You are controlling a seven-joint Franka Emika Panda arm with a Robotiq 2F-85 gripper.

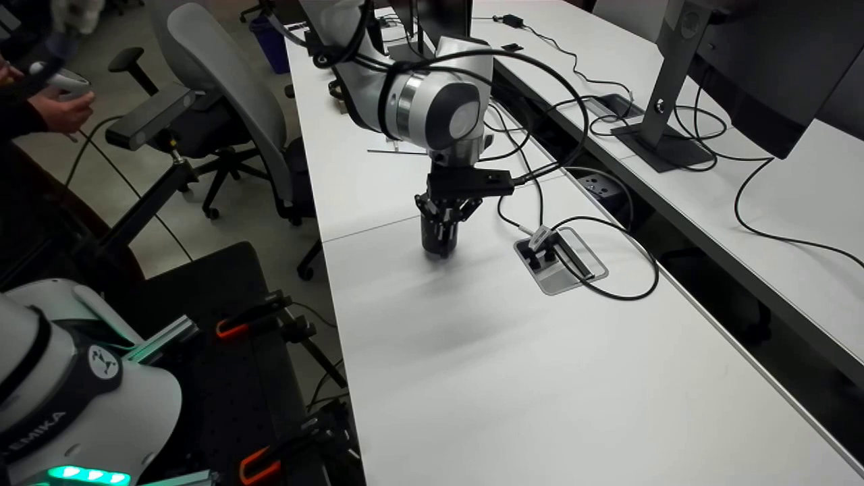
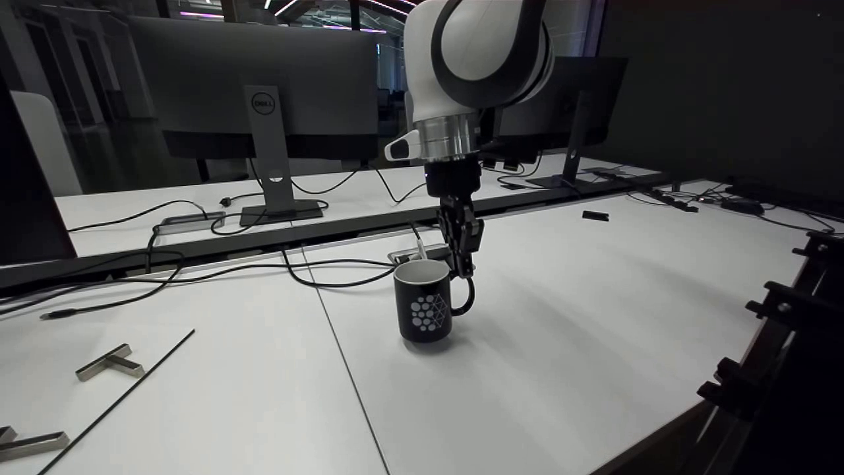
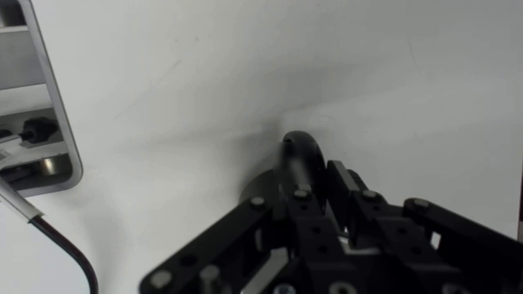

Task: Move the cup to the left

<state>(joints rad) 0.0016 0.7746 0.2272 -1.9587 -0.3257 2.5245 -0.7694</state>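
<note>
Cup: printed with pale dots and lines
Pincer: clamped on the cup's handle
Monitor stand: marked DELL
Robot base: lettered EMIKA

My white arm, roped in black cable
My feeds show me dark trim curving round its joint, a bright metal collar, a black pincer dotted with pale round screw heads, and a white base with a round pale logo, the letters EMIKA on a dark band and green lights.
</note>
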